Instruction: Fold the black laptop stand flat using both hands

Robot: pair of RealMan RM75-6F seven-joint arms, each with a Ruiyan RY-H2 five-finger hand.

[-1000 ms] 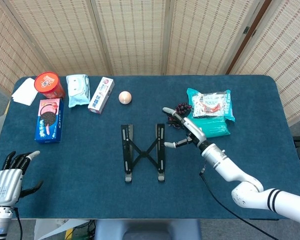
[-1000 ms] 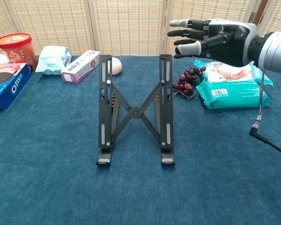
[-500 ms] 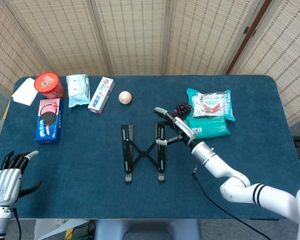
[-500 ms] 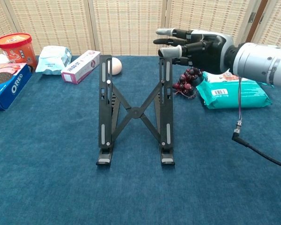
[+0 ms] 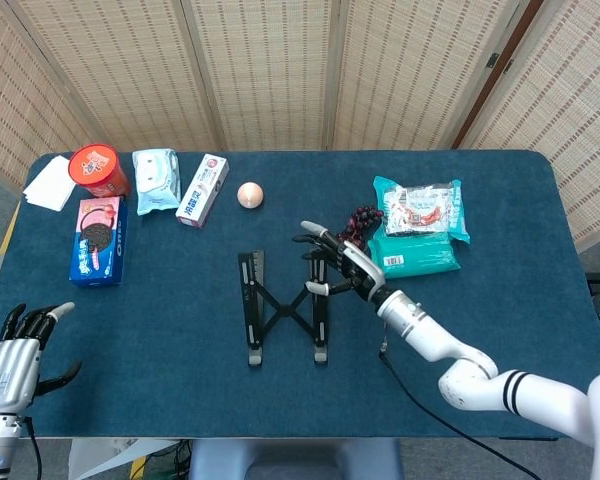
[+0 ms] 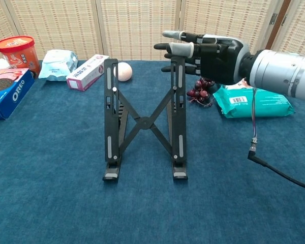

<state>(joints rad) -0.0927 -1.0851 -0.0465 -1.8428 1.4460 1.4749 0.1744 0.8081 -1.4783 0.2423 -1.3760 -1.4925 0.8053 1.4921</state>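
The black laptop stand (image 5: pixel 285 305) stands propped up at the middle of the blue table; in the chest view the stand (image 6: pixel 142 119) shows two upright rails joined by a cross brace. My right hand (image 5: pixel 340 265) is at the top of the stand's right rail. In the chest view this right hand (image 6: pixel 208 48) has its fingers spread and laid against that rail's upper end, not closed around it. My left hand (image 5: pixel 15 350) hangs at the table's near left edge, far from the stand, fingers apart and holding nothing.
At the back left lie an Oreo box (image 5: pixel 98 240), a red tub (image 5: pixel 98 170), a pale blue packet (image 5: pixel 157 180), a white box (image 5: pixel 202 190) and a small ball (image 5: pixel 250 195). Grapes (image 5: pixel 363 217) and teal packets (image 5: pixel 420 235) lie right of the stand. A cable (image 6: pixel 274 168) hangs from my right arm.
My right hand moved left from beside the stand onto the top of its right rail. The two rails still stand about as far apart. My left hand has barely moved.
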